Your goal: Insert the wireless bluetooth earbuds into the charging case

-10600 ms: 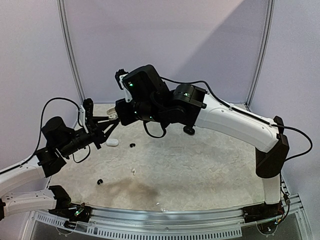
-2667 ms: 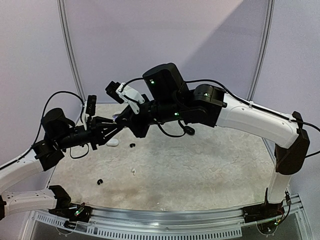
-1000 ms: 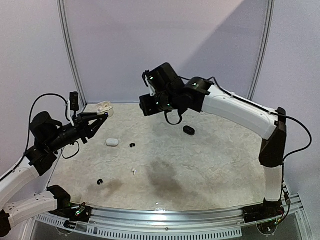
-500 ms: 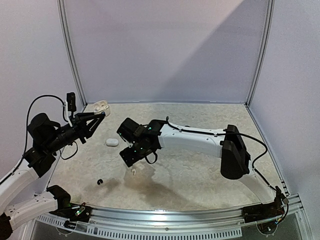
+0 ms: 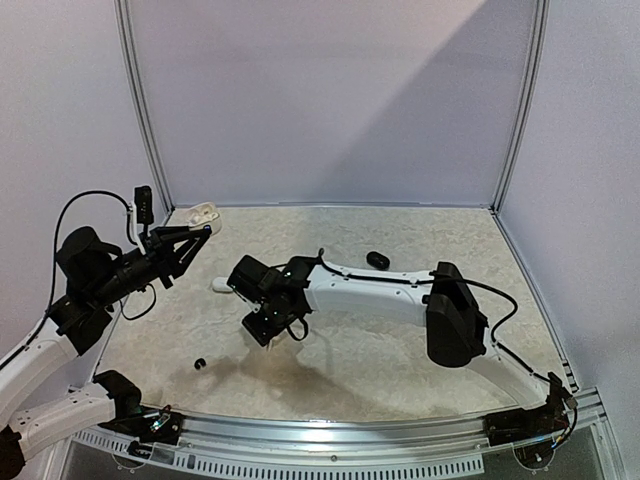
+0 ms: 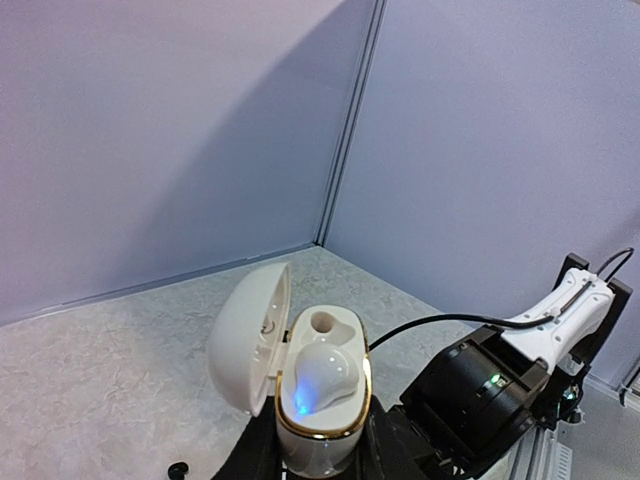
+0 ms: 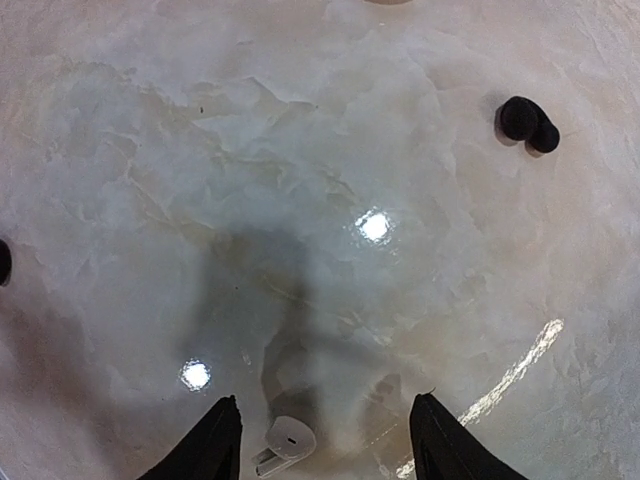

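My left gripper (image 5: 198, 232) is shut on an open white charging case (image 5: 204, 212) and holds it up above the table's far left. In the left wrist view (image 6: 320, 452) the case (image 6: 318, 420) has its lid (image 6: 248, 335) swung left, one white earbud (image 6: 325, 376) seated and one socket (image 6: 325, 322) empty. My right gripper (image 5: 267, 333) is open and low over the table. In the right wrist view (image 7: 330, 445) a white earbud (image 7: 286, 440) lies between its fingers, nearer the left one. A black earbud (image 7: 528, 122) lies farther off.
A shut white case (image 5: 221, 285) lies left of the right gripper and a black case (image 5: 378, 260) lies behind the right arm. Another black earbud (image 5: 200, 363) lies at the near left. Grey walls close the back and sides.
My right arm has come down from high above the table and now hovers low over the white earbud. My left arm still holds the open case up.
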